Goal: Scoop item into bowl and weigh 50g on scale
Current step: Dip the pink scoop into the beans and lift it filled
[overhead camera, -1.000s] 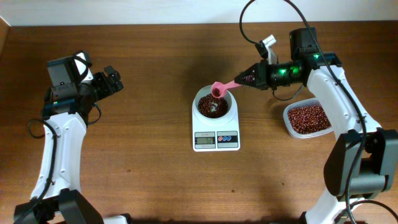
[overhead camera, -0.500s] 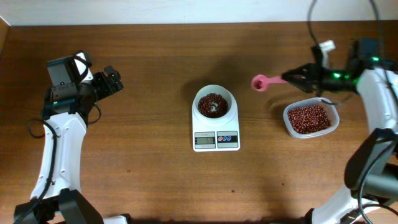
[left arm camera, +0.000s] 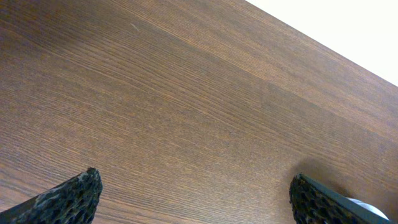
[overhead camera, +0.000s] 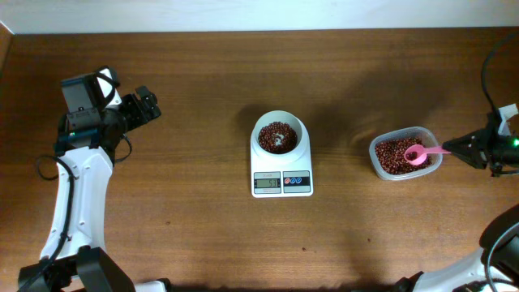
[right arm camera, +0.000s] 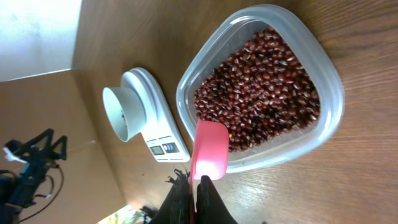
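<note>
Small red-brown beans [overhead camera: 277, 136] part-fill the round white bowl [overhead camera: 261, 124] on the white kitchen scale [overhead camera: 282, 191], yet more seem needed, as the right gripper [right arm camera: 198, 185] pinches a pink plastic scoop [overhead camera: 418, 154] over the clear plastic tub [overhead camera: 379, 165], the left gripper [overhead camera: 147, 103] gaping empty.

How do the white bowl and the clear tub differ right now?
The bowl is round, white and opaque; the tub is rectangular and clear. The bowl sits on the scale; the tub sits on the table. The pink scoop reaches over the tub, not the bowl. Both hold red-brown beans.
</note>
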Robot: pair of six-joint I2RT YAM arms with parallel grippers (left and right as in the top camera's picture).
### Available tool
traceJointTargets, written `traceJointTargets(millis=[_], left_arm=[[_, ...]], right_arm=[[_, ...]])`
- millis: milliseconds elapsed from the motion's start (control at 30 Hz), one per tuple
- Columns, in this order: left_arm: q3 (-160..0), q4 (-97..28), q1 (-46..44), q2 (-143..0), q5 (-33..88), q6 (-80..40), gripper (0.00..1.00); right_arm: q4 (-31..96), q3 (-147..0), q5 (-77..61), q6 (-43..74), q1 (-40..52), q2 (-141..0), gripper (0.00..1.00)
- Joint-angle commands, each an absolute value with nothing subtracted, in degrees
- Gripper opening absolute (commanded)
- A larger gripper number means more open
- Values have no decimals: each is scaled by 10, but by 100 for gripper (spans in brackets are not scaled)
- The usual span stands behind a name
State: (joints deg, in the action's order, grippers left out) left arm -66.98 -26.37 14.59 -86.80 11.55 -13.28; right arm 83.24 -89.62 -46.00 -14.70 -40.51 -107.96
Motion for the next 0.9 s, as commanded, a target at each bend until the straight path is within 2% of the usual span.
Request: traceJointTargets(millis=[0, 100, 300, 567, 767, 867], left_arm=[[-678, -263, 148, -869, 111, -138, 99], [-678, -263, 148, -869, 111, -138, 99], [-678, -263, 148, -869, 111, -138, 99], [-678, -263, 148, -869, 111, -138, 99], [-678, -263, 148, -869, 111, -138, 99], [-678, -263, 148, -869, 111, -138, 99]], right_arm=[[842, -939, -383, -117, -390, -1019, 4], [841, -960, -277, -80, -351, -983, 4], [800, -966, -159, -50, -230, -967, 4], [759, -966, 190, -51, -19, -967, 4], [772, -966, 210, -57, 54, -968, 4], [796, -1015, 138, -62, 56, -968, 4]])
